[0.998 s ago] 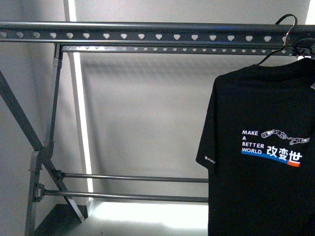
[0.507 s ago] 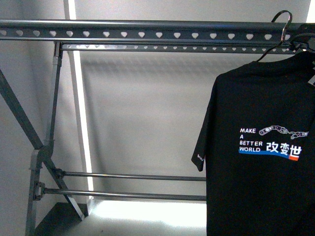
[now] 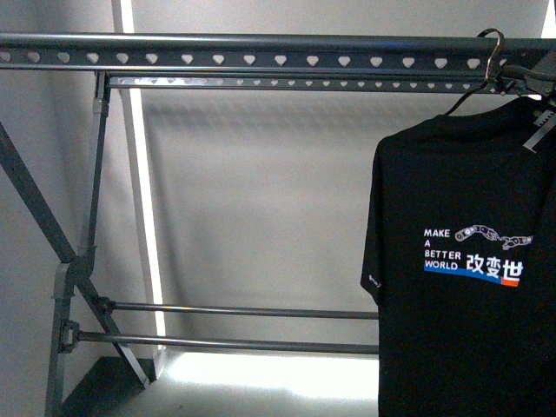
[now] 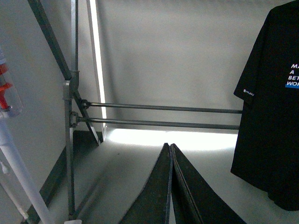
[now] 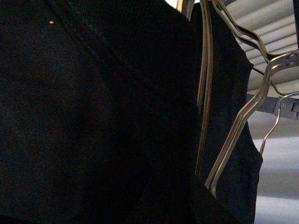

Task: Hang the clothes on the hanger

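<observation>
The black T-shirt (image 3: 460,287) with the white "MAKE A BETTER WORLD" print hangs at the far right of the front view. Its silver wire hook (image 3: 492,50) crosses the top rail of the grey hanger (image 3: 261,48); I cannot tell whether the hook rests on the rail. My right gripper is shut on the wire hook; black cloth (image 5: 93,116) fills the right wrist view and hides the jaws. Silver hanger wires (image 5: 233,140) run beside that cloth. My left gripper (image 4: 169,146) is shut, holds nothing, and hangs low, left of the shirt's sleeve (image 4: 261,93).
The rack has a second punched rail (image 3: 287,84) behind the first, slanted legs (image 3: 35,208) at left and two thin crossbars (image 3: 243,311) low down. A white pole with a red clip (image 4: 7,98) stands at the edge of the left wrist view. A grey wall lies behind.
The T-shirt has swung: its sleeve went left, then back right. The wire hook has moved slightly left and down, closer against the top rail.
</observation>
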`<state>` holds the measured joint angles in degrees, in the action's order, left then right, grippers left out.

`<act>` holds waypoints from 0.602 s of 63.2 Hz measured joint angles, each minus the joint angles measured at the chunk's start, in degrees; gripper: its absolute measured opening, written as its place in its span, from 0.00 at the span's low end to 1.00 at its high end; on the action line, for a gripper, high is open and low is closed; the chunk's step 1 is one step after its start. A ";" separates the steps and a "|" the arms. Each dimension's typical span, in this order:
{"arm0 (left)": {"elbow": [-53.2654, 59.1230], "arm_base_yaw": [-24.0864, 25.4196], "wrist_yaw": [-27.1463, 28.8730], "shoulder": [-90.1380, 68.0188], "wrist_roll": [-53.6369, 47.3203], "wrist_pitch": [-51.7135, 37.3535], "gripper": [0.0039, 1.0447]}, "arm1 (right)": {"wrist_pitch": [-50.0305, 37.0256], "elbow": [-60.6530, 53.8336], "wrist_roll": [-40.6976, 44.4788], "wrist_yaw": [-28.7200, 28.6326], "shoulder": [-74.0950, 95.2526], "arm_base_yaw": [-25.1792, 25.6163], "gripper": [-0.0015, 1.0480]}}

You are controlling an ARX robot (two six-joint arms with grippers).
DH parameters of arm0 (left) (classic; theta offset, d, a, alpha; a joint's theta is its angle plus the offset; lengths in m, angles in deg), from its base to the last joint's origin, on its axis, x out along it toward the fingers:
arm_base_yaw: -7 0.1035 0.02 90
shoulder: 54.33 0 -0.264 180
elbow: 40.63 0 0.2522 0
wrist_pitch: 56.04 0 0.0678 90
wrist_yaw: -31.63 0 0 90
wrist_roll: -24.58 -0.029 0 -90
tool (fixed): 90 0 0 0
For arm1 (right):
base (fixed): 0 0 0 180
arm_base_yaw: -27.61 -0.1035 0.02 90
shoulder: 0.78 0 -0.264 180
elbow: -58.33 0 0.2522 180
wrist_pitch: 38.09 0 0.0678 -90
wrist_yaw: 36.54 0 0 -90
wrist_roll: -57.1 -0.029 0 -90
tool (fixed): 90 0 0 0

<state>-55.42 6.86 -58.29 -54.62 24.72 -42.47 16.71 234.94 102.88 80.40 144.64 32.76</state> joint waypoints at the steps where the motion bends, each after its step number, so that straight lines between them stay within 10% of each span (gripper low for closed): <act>1: 0.00 0.00 -0.02 0.02 0.00 0.00 0.03 | 0.31 0.35 -0.20 -0.02 0.00 -0.07 0.03; 11: 0.00 0.00 0.00 0.04 0.00 0.04 0.03 | 1.99 2.19 -2.19 -0.55 -0.02 -0.50 0.03; 38: 0.00 0.00 0.00 0.04 0.00 0.04 0.03 | -18.93 -33.77 -5.20 -8.39 -22.62 1.22 0.81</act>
<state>-55.42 6.86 -58.29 -54.58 24.72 -42.42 -2.22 201.17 97.67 72.01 122.02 33.98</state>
